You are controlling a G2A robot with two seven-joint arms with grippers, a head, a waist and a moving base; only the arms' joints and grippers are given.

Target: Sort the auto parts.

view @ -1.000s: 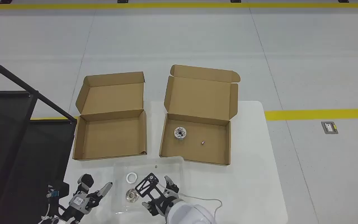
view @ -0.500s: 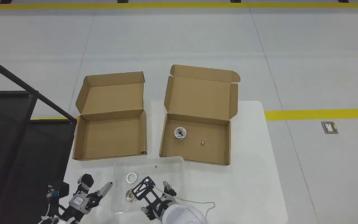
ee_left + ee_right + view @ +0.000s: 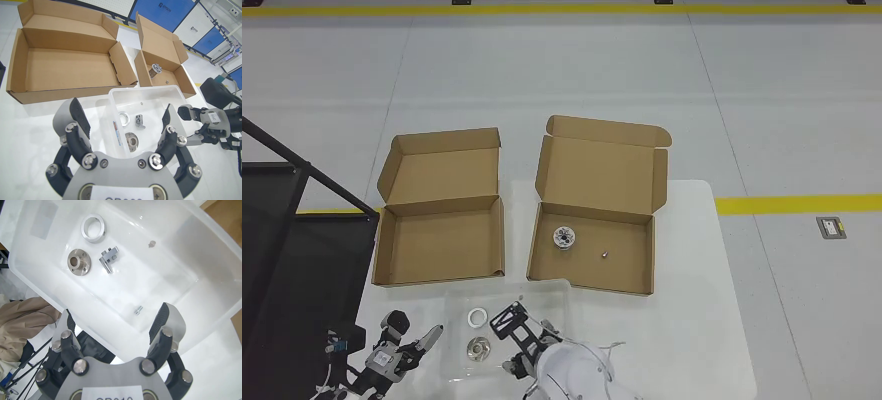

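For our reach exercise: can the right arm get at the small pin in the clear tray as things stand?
Probably yes: the open right end effector hangs over the small pin, which lies uncovered in the clear tray.

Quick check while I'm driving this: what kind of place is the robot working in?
Most likely a factory or workshop hall: a grey floor with yellow lines, blue and white partition panels, and a white table holding cardboard boxes and a tray of metal parts.
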